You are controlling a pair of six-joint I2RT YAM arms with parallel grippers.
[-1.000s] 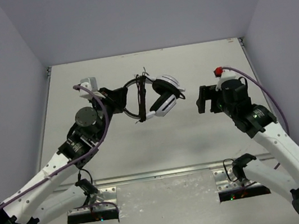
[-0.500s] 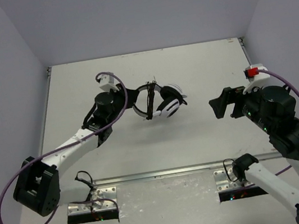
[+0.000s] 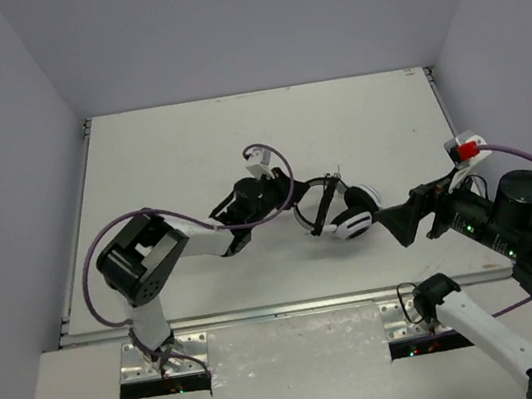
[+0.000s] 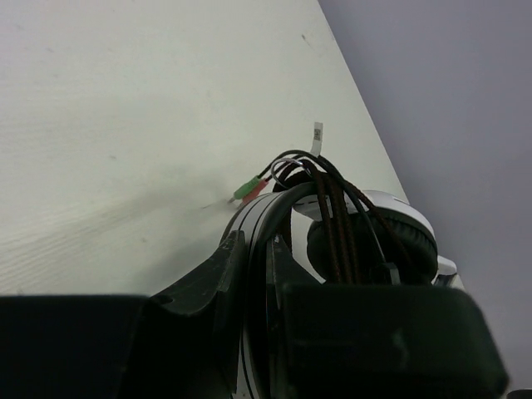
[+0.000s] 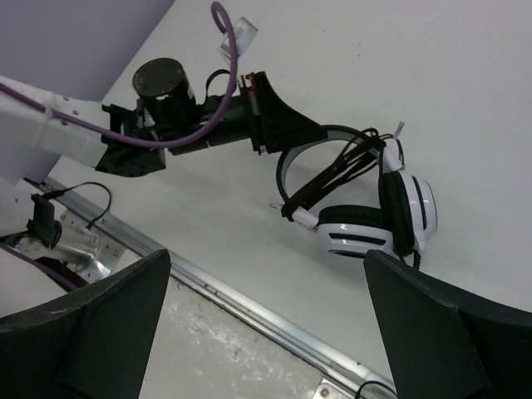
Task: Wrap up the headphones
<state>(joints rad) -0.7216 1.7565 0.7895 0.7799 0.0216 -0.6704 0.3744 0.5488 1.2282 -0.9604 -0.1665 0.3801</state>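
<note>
Top view: the left arm reaches across the table (image 3: 188, 151) toward the right side, and the left gripper (image 3: 293, 207) is clamped on the thin black headband of the headphones (image 3: 341, 210). The headphones project rightward from its fingertips, in the near-right part of the table, with the two white-and-black ear cups at the end farthest from the grip.

Left wrist view: the left gripper (image 4: 256, 246) has both fingers pressed against the headband, which runs straight out between them. One padded ear cup (image 4: 374, 243) lies just beyond the fingertips. The cord (image 4: 332, 195) is gathered in a bundle over the headband. Its green and pink plugs (image 4: 249, 189) and a small white tag (image 4: 317, 133) stick out from the bundle above the table surface.

Right wrist view: the right gripper's fingers (image 5: 108, 324) stand spread wide at the lower corners and grasp nothing. The headphones (image 5: 357, 204) appear between and beyond them, apart from both. The cord bundle crosses the inside of the headband arc.

In the top view the right gripper (image 3: 406, 223) points left, its tip just beside the nearer ear cup. Contact cannot be told. Whether the cups rest on the table cannot be told either.
</note>
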